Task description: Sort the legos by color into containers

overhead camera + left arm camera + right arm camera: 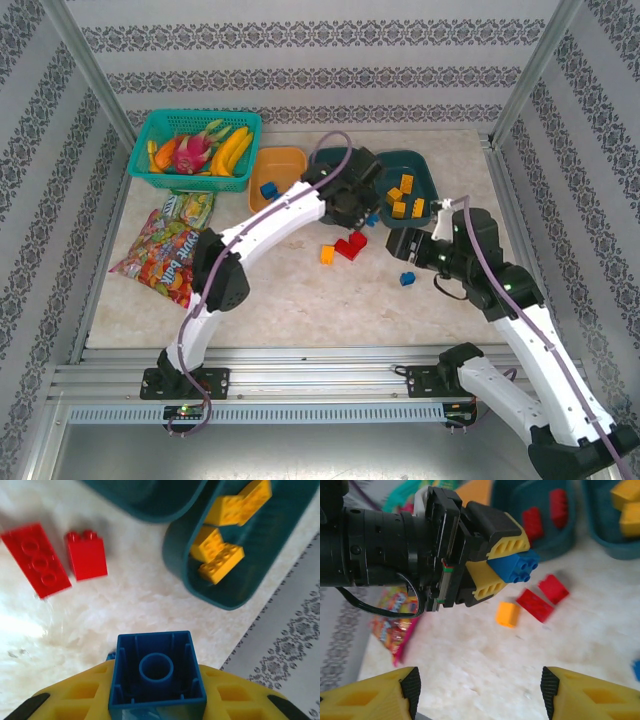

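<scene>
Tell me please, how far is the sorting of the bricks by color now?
Done: yellow bricks lie in one teal bin, red bricks in the other teal bin, and the first blue bricks in the orange bin. In hand: the left gripper is shut on another blue brick; the right gripper is open. Left: two loose red bricks, an orange brick and one more blue brick on the table.

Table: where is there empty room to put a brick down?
The biggest bare patch of the table is the near strip, between the left arm and the loose blue brick, nearer than the red bricks. The back and left are crowded: basket, snack bags, orange bin, teal bin, and the left pincer gripping the held blue brick.
</scene>
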Robot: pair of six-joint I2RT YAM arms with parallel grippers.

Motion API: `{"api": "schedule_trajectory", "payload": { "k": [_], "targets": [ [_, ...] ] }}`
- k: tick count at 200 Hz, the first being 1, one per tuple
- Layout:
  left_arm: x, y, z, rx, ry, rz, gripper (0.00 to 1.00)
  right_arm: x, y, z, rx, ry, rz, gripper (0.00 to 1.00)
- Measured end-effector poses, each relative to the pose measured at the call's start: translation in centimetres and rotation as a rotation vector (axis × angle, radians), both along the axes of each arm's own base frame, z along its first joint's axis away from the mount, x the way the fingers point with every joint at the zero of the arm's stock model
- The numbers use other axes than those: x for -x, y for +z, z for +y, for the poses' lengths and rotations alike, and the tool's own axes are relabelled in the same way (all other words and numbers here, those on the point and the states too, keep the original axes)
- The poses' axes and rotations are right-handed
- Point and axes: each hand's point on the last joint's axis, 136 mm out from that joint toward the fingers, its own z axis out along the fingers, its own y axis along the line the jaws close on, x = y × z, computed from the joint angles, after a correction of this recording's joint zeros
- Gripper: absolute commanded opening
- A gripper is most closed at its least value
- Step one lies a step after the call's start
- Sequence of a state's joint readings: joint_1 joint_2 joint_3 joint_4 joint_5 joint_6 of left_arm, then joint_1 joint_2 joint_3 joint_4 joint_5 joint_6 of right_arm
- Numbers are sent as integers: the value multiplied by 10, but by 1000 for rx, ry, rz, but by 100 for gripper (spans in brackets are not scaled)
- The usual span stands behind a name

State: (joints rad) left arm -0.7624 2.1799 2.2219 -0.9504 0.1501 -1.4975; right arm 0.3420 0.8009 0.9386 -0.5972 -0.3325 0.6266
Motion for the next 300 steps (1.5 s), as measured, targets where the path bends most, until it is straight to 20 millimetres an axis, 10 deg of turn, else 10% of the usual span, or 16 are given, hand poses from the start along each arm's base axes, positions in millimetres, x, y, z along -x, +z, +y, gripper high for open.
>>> {"api": "schedule_trajectory", "payload": {
  "k": [92,148,231,300],
  "targets": [
    [-89,-8,139,-182,-198,-145,33,-85,-17,80,-144,103,-103,76],
    [-146,-77,198,-248,-238,-114,32,-146,-43,122,-129,69,-85,97],
    [-202,-103,210,-260,-225,-225,34,-175,-42,138,-147,48,-87,97],
    [-201,-126,211,-264,-227,-186,50,-171,-57,132,-109,30,-24,96]
  ]
}}
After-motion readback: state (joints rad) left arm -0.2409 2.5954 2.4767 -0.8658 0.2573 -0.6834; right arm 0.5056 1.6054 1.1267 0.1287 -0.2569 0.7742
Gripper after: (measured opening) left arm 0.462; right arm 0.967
